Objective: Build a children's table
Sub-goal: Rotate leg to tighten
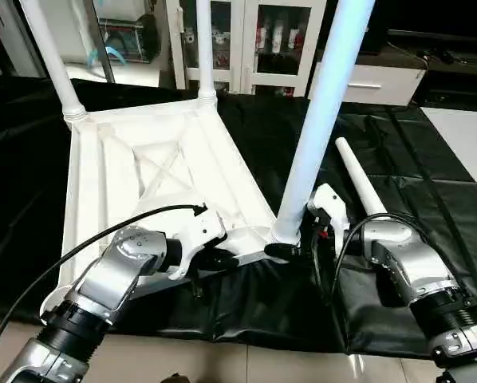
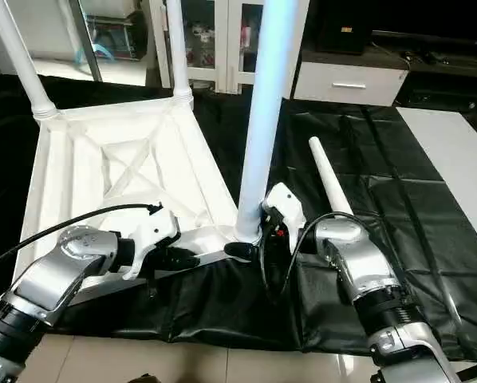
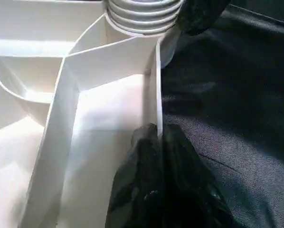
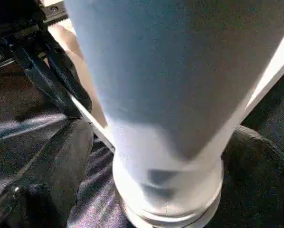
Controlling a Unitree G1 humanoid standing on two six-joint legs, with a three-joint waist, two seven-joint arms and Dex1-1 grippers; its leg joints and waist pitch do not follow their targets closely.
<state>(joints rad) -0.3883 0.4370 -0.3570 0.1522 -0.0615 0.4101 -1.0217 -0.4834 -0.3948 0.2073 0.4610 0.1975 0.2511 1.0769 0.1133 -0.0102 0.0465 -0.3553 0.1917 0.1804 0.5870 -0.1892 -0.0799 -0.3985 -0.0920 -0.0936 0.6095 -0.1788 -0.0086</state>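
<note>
The children's table top [image 1: 119, 159] lies upside down on the black cloth, ribs showing. Two white legs stand in its far sockets, one at the left [image 1: 55, 64] and one further right [image 1: 205, 48]. A third leg [image 1: 314, 136] stands upright in the near right socket. My right gripper [image 1: 290, 239] is open, its fingers either side of that leg's flared base [image 4: 165, 190], with a gap beside one finger [image 4: 52, 161]. My left gripper [image 1: 222, 259] is shut on the top's thin near rim [image 3: 156, 85], just left of that socket. Another leg [image 1: 358, 179] lies loose on the cloth to the right.
The black-draped work table [image 1: 430, 159] ends just in front of my forearms, with tiled floor [image 1: 246, 363] below its edge. A black cable [image 1: 87, 239] loops from my left arm. A glass-door cabinet [image 1: 254, 40] and a white drawer unit [image 1: 374, 80] stand behind.
</note>
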